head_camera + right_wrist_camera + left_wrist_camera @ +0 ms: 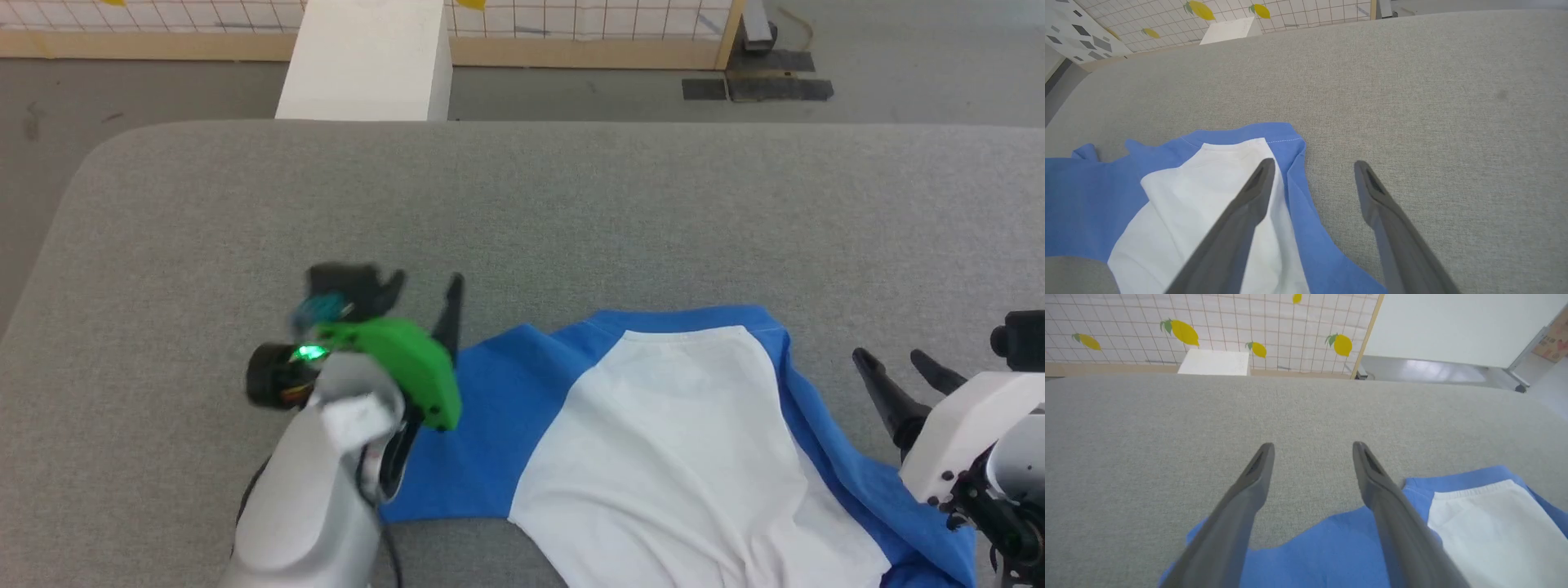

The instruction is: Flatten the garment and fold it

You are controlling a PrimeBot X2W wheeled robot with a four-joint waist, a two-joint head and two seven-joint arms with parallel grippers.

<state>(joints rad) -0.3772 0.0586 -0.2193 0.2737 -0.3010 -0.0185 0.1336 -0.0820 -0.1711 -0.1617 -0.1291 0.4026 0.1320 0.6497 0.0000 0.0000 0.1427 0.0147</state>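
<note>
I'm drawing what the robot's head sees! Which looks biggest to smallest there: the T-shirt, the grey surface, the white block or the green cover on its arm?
1. grey surface
2. T-shirt
3. white block
4. green cover
The block sits farther from the camera than the cover, so their real sizes may differ.

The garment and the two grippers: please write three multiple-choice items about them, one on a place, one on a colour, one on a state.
1. Where on the grey table does the garment lie?
A) near edge, right of middle
B) far left corner
C) far edge, middle

2. What colour are its sleeves?
A) red
B) blue
C) green

3. How stand the left gripper and right gripper?
A) both open
B) both shut
C) left shut, right open

Answers: 1 A, it lies low and right in the head view; 2 B, blue cloth flanks the white body; 3 A, both wrist views show fingers apart.
</note>
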